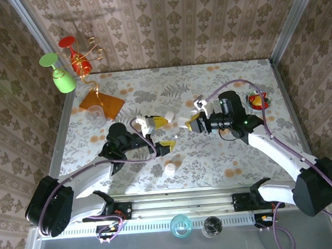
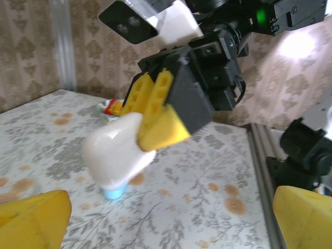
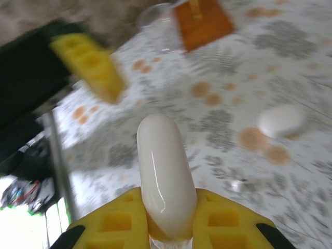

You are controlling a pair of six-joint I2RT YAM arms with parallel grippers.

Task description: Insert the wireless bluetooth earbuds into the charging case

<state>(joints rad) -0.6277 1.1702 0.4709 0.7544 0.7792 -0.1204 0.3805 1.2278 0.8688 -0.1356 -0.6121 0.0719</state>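
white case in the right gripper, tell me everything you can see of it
The white case is a smooth, glossy, rounded pebble, plastic by its look, with no seam visible. The right gripper clamps it between yellow fingers, over the patterned table. A bluish bit shows at its lower end in the left wrist view; whether that is part of it is unclear.

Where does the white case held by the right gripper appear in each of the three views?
Top external: the white case is just right of centre, at the tip of the right gripper.
Left wrist: the case is left of centre, pinched by the yellow fingers.
Right wrist: the case is at bottom centre, between the yellow fingers.
Shared landmark: the floral table.
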